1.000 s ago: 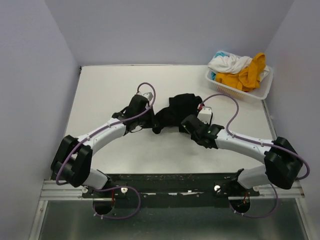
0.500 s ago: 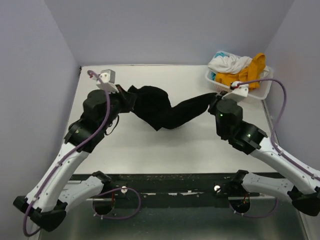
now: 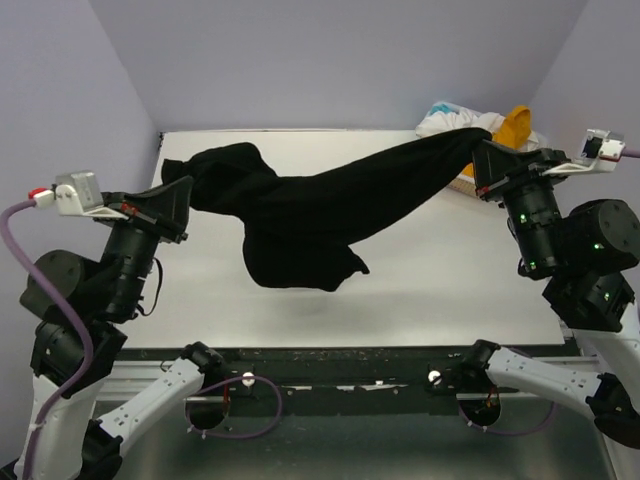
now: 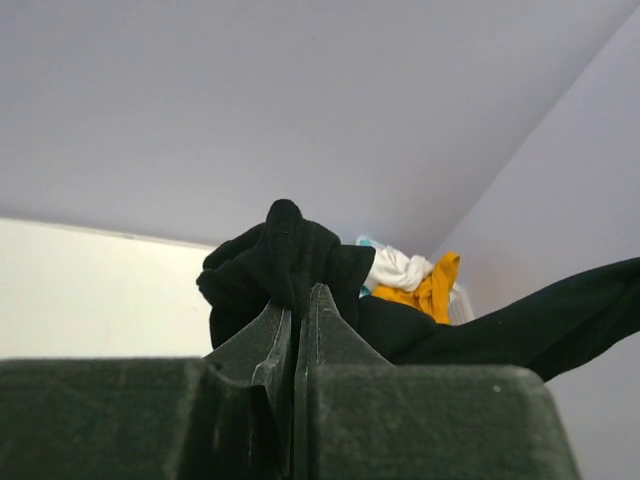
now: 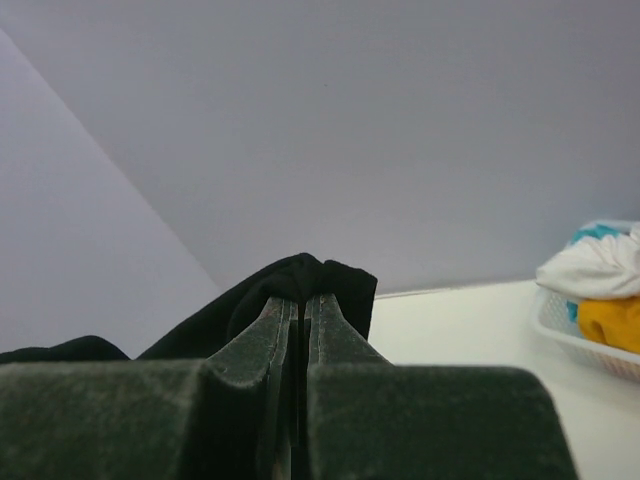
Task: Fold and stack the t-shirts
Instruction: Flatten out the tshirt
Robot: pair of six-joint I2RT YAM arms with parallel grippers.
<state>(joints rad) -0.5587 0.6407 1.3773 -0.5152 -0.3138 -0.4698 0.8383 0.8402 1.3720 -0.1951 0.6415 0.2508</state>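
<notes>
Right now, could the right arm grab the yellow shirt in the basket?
Probably not until it lets go: the basket sits close by, but the right gripper is shut on the black t-shirt, stretched across to the left gripper.

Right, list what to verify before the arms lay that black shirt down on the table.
1. Left gripper shut on the large black fabric t-shirt: ok.
2. Right gripper shut on its other end: ok.
3. Shirt spread flat between them: not ok, it is bunched and sags mid-span.
4. White table bare under the shirt: ok.
5. Shirt clear of the white slotted plastic basket: ok, it is held well above it.
</notes>
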